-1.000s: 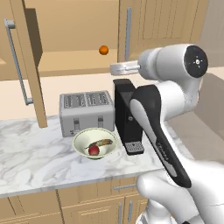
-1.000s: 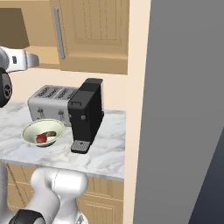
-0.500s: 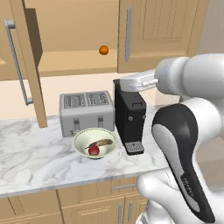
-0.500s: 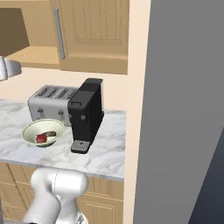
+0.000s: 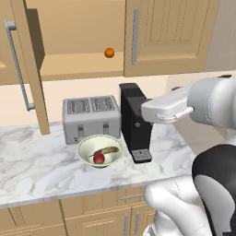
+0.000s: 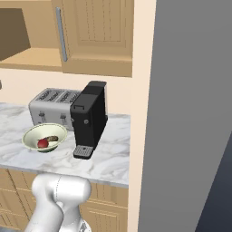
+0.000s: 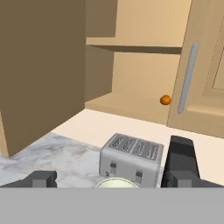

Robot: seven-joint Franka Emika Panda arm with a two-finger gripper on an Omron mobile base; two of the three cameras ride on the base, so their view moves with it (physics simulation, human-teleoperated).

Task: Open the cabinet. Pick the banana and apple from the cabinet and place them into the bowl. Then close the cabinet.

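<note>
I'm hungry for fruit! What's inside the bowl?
The bowl holds a red apple and a brownish banana, side by side. Its near rim hides part of the bottom, so nothing else can be confirmed there.

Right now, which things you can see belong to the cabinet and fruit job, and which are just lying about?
Part of the job:
- cabinet, left door swung open
- bowl on the counter
- banana in the bowl
- apple in the bowl

Just lying about:
- orange ball on the cabinet shelf
- toaster
- black coffee machine
</note>
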